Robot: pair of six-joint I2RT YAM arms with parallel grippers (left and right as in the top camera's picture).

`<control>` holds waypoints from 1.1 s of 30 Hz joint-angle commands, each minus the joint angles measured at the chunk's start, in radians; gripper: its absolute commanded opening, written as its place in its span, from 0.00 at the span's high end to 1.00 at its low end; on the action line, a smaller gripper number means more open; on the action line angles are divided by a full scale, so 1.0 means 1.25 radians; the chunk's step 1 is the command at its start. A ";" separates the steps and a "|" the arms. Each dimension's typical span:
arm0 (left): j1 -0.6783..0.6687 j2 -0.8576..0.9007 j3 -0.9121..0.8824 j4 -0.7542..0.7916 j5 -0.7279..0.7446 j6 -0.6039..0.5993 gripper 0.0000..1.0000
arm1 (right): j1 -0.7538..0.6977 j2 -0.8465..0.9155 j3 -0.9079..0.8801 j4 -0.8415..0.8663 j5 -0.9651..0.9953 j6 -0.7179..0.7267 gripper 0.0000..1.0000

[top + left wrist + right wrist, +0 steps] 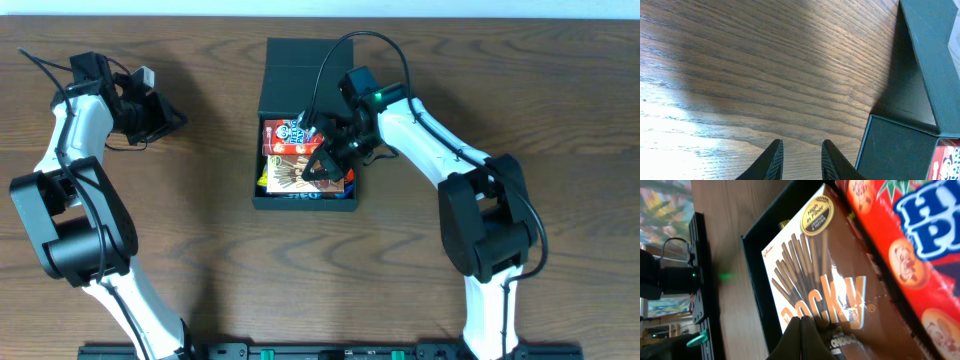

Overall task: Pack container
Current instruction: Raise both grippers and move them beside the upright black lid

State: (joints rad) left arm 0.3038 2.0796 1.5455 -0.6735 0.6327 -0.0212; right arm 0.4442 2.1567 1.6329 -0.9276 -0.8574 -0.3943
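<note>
The container [305, 200], a shallow black box, sits mid-table with its flap lid [300, 65] folded back. Inside lie a brown Pocky box [830, 280] and a red biscuit packet [905, 240], with a yellow item [262, 180] showing at the left wall. My right gripper [801, 322] is shut, its tips pressed together low over the Pocky box near the container's dark wall [757, 280], with nothing between them. My left gripper [801, 150] stands open and empty over bare wood far left of the container [900, 145], pointing toward it.
A black equipment rail [330, 350] runs along the table's front edge; in the right wrist view it appears as a rail [700, 280] with a green light. The right arm's cable [330, 60] loops above the lid. Wood table [200, 230] surrounds the box.
</note>
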 commanded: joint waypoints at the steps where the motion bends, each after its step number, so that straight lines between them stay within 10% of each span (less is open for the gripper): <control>1: 0.000 -0.017 0.014 -0.002 0.019 0.014 0.74 | -0.005 -0.009 0.002 0.028 -0.018 0.037 0.98; 8: -0.046 -0.017 0.019 0.045 0.078 -0.003 0.79 | -0.092 -0.016 0.188 0.034 -0.099 0.061 0.99; 10: -0.073 -0.017 0.020 0.104 0.078 -0.043 0.94 | -0.134 -0.016 0.236 0.050 -0.030 0.071 0.99; 23: -0.145 -0.017 0.020 0.525 0.183 -0.226 0.94 | -0.288 0.097 0.228 0.217 0.199 0.391 0.99; 27: -0.150 -0.010 0.020 0.525 0.132 -0.229 0.75 | -0.287 0.149 0.228 0.256 0.199 0.444 0.98; 29: -0.161 -0.004 0.020 0.525 0.062 -0.258 0.94 | -0.287 0.175 0.228 0.277 0.198 0.476 0.99; 33: -0.201 0.030 0.020 0.540 -0.049 -0.325 0.94 | -0.287 0.226 0.228 0.310 0.171 0.516 0.98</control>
State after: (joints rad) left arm 0.0864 2.0815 1.5566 -0.0063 0.6842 -0.3653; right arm 0.0864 2.4020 1.9221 -0.5522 -0.6128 0.1917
